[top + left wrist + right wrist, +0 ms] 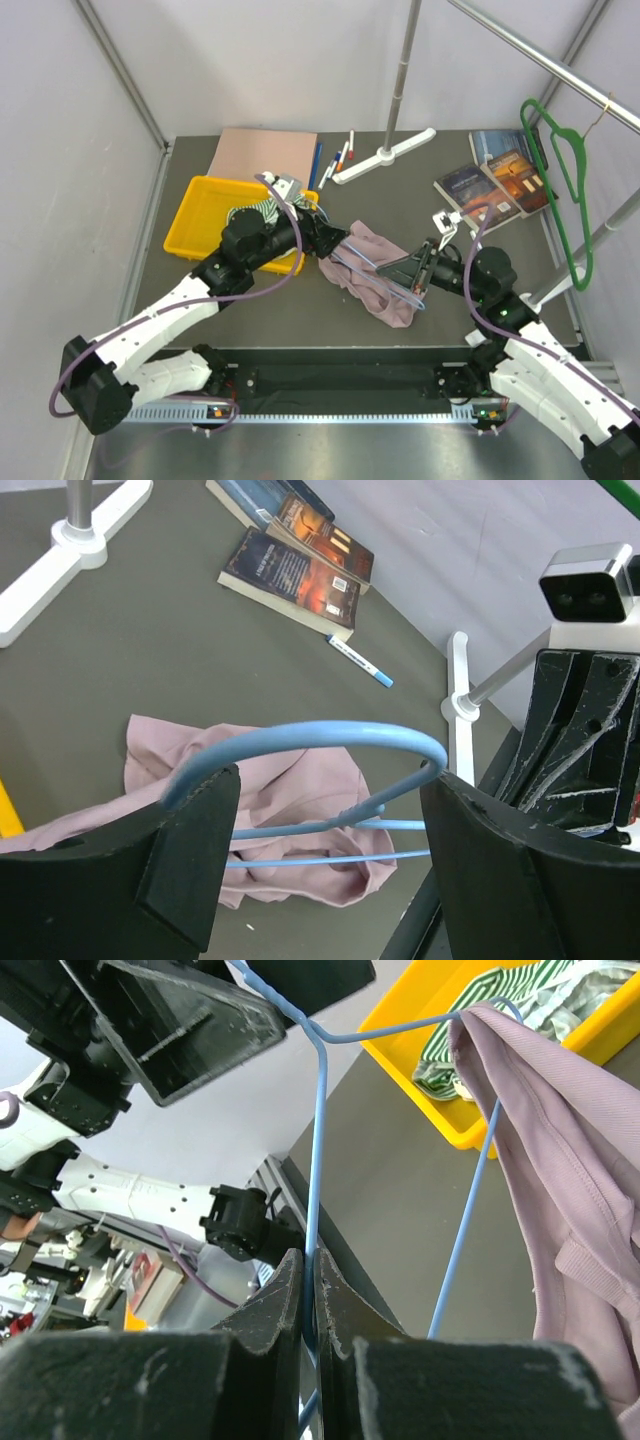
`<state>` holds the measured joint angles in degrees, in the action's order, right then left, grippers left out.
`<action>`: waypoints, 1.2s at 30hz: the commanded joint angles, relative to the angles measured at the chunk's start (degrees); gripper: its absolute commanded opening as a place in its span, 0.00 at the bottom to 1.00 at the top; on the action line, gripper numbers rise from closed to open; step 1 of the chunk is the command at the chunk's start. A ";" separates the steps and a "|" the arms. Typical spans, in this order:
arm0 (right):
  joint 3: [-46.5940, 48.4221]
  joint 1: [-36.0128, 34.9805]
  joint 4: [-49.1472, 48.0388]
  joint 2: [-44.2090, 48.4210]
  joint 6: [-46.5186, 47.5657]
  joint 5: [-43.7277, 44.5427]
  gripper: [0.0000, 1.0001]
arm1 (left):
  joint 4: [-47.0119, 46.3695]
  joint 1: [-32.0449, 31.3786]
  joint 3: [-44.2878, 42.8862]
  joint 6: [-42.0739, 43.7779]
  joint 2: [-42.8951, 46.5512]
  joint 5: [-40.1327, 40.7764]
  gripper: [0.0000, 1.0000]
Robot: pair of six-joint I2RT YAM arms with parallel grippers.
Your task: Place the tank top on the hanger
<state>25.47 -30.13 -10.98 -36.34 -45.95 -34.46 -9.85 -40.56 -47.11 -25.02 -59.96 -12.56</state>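
- Right end effector [312,1265]: fingers pressed together, pinching a wire of the hanger [320,732] and holding it raised over the table [290,300].
- Left end effector [330,780]: fingers spread wide, one on each side of the hanger's hook. The hook arcs between them, and no grip on it can be seen.
- Table: dark grey, carrying all the items below.
- Yellow bin [188,215]: on the left half of the table, well apart from the right end effector. It holds a green-and-white striped cloth [520,1000].
- Tank top [385,300]: dusty pink, in the middle of the table between the two end effectors. One part is draped over a corner of the hanger, and the rest is bunched below it on the table.
- Hanger: thin light-blue wire, tilted, with its hook toward the left end effector.
- Books [490,185]: at the far right, not in use.
- Step in hand (judged): threading the hanger into the tank top, with one side apparently hung and the other not yet.
- Next move (judged): the left end effector needs to take the hook or the loose fabric, so the free strap can be drawn over the bare corner without pulling the hung side off.
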 commanded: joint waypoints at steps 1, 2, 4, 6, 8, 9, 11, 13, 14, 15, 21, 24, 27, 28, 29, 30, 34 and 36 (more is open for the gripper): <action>-0.25 -1.25 -7.21 0.22 -0.89 1.15 0.00 | -4.74 -2.76 0.18 0.67 -1.38 3.58 0.75; -0.34 -1.33 -7.47 0.21 -1.07 1.23 0.00 | -4.66 -3.30 0.09 1.02 -1.56 4.29 0.74; -0.51 -1.60 -7.91 0.04 -1.24 1.41 0.00 | -4.22 -4.44 -0.35 1.72 -2.26 6.22 0.68; -0.69 -1.69 -7.91 -0.14 -1.24 1.50 0.00 | -4.04 -5.32 -0.61 2.34 -2.35 7.89 0.62; -1.13 -1.86 -7.74 -0.49 -0.98 1.59 0.00 | -4.04 -5.76 -0.70 2.78 -2.53 9.91 0.55; -1.39 -1.95 -7.74 -0.58 -0.98 1.76 0.00 | -3.87 -5.85 -0.79 3.13 -2.53 10.36 0.48; -2.09 -2.04 -7.56 -0.58 -1.07 2.29 0.00 | -3.51 -6.03 -0.88 3.57 -2.61 11.41 0.39; -2.53 -2.13 -7.04 -0.58 -0.80 3.07 0.00 | -2.73 -6.03 -1.05 3.83 -2.88 11.68 0.26; -2.71 -2.13 -6.95 -0.58 -0.80 3.34 0.00 | -2.37 -6.03 -1.05 4.09 -2.96 11.94 0.22; -2.80 -2.13 -6.25 -0.58 -0.54 3.61 0.00 | -2.11 -6.11 -1.05 4.18 -3.14 12.03 0.17; -2.71 -2.04 -3.70 -1.10 0.60 4.93 0.06 | -0.09 -6.46 -0.70 5.24 -3.23 14.75 0.00; -2.27 -2.13 -1.60 -1.11 1.21 5.19 0.24 | 1.14 -7.25 -0.87 7.52 -2.70 16.85 0.00; -0.44 -2.04 3.13 -0.40 3.40 5.72 0.53 | 2.37 -8.13 -1.58 11.03 -2.53 18.70 0.00; 0.53 -2.13 5.07 0.12 4.29 6.41 0.60 | 2.64 -8.31 -1.75 11.91 -2.53 19.14 0.00; 1.59 -2.13 7.36 0.56 5.34 7.12 0.71 | 3.16 -8.75 -2.28 13.75 -2.61 19.58 0.00; 4.03 -2.13 12.51 1.87 7.18 7.91 0.74 | 4.47 -8.93 -2.54 14.81 -2.61 19.76 0.00; 11.16 -2.13 26.86 4.34 10.97 18.16 0.82 | 6.50 -9.63 -2.55 19.38 -1.83 20.81 0.00; 13.88 -1.95 33.53 4.87 10.72 21.96 0.82 | 6.94 -9.89 -1.93 21.41 -0.95 21.08 0.00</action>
<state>31.33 -31.55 8.78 -33.65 -38.96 -22.41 -3.55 -50.00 -47.16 -10.11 -63.51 5.85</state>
